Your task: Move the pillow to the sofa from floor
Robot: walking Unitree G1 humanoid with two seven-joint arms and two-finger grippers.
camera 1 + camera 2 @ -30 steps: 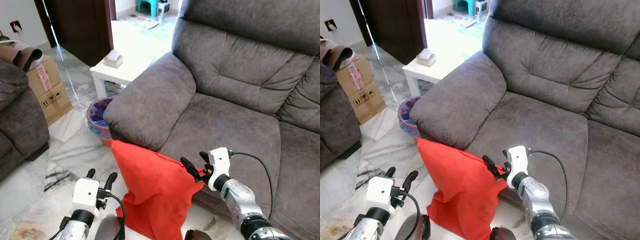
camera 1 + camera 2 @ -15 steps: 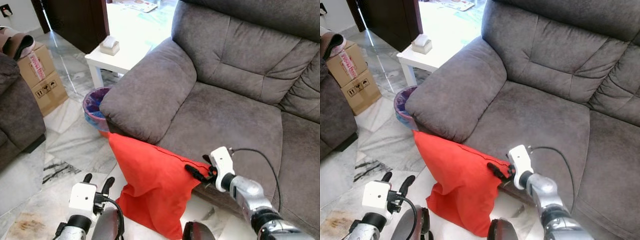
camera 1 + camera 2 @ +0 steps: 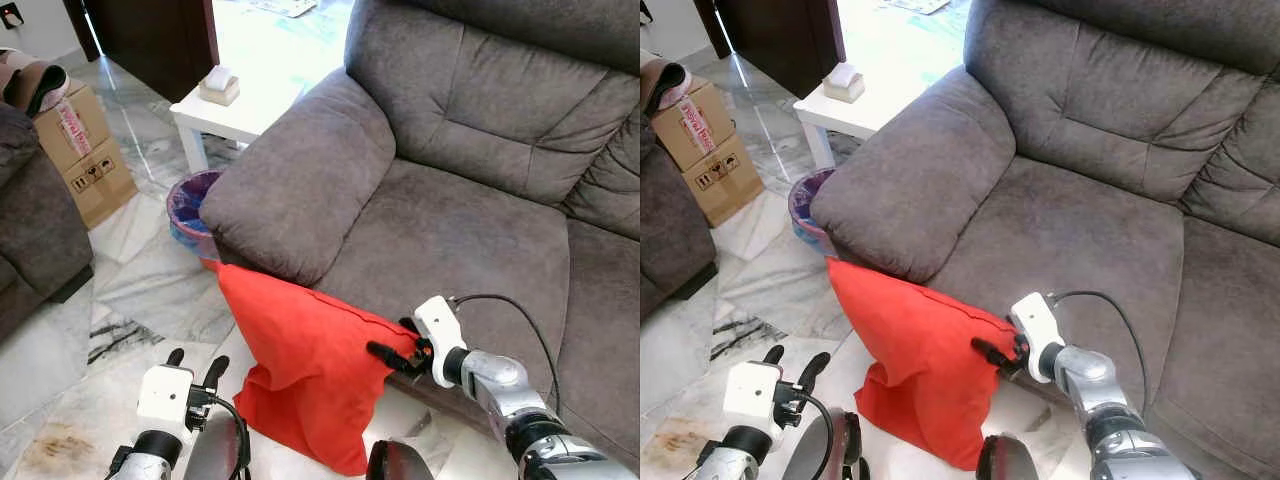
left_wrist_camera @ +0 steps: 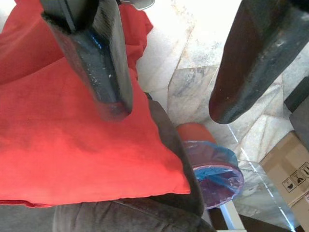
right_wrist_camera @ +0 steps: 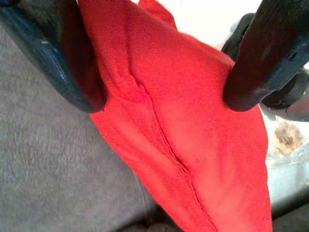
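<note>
A red pillow [image 3: 310,380] leans against the front of the grey sofa [image 3: 450,220], its bottom slumped on the marble floor. My right gripper [image 3: 395,345] is at the pillow's upper right corner, by the seat's front edge. Its two fingers are open around the red fabric, which fills the gap between them in the right wrist view [image 5: 164,96]. My left gripper [image 3: 195,362] hangs low over the floor to the left of the pillow. It stands open with nothing between its fingers [image 4: 111,72]; the pillow lies beyond them.
A purple-and-blue bin [image 3: 190,205] stands beside the sofa's armrest [image 3: 300,180], just behind the pillow. A white side table [image 3: 235,115] with a tissue box [image 3: 218,85] is further back. Cardboard boxes [image 3: 85,150] and another dark sofa [image 3: 30,230] are on the left.
The view has tilted down and shifted a little. My right gripper stays open around the pillow's corner and sits slightly lower against the seat front. The left gripper stays as it was.
</note>
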